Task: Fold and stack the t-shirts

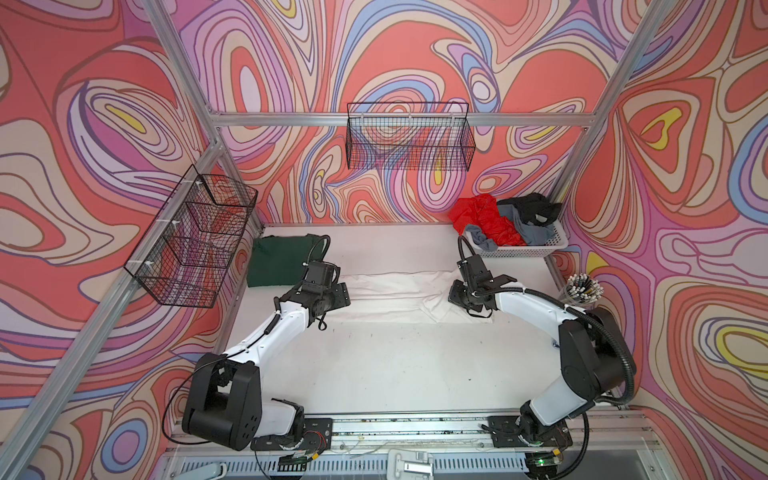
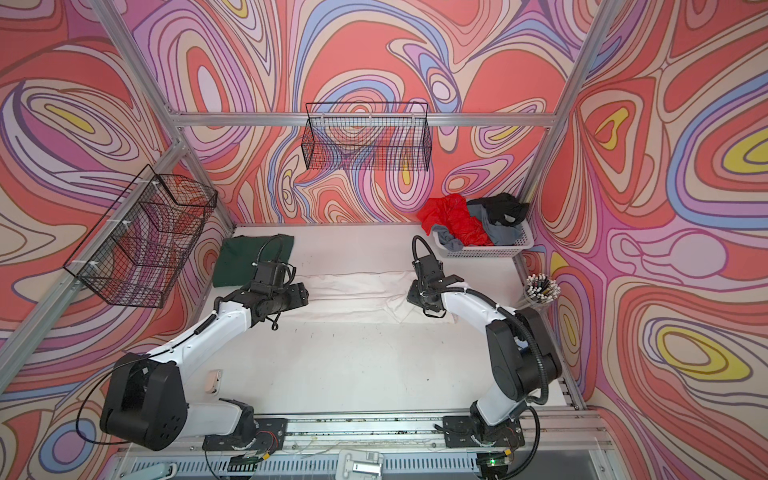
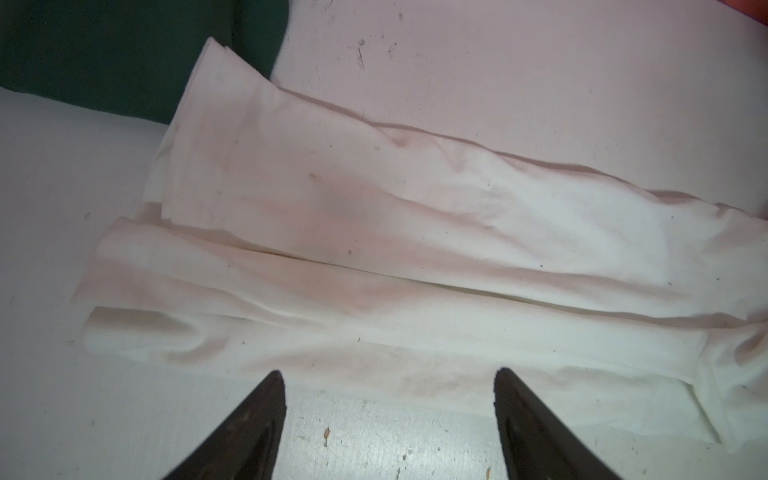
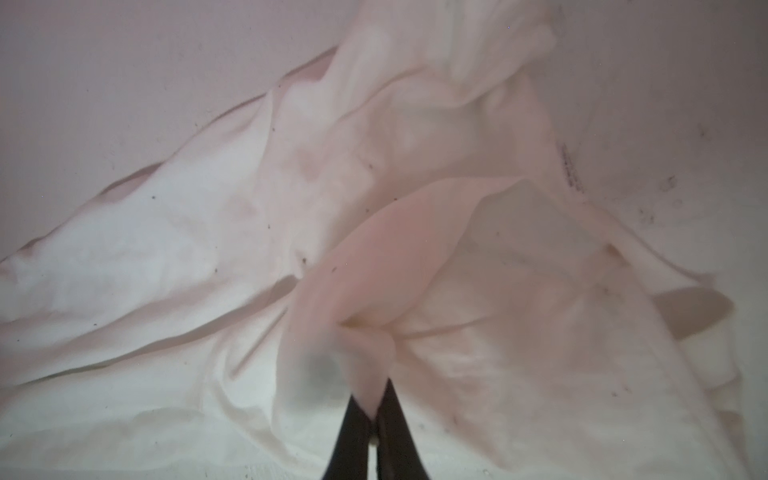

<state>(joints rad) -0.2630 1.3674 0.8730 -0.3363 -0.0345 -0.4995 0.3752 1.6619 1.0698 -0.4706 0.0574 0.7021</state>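
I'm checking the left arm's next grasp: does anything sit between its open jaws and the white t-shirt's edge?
Nothing visible does: the left gripper hangs right at the white t-shirt's near edge, only bare table below.

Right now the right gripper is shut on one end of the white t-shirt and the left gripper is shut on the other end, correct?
Not quite. The left gripper is open, not shut: the left wrist view shows its jaws standing apart at the edge of the white t-shirt, holding nothing. The right gripper is shut on its end, as you said.
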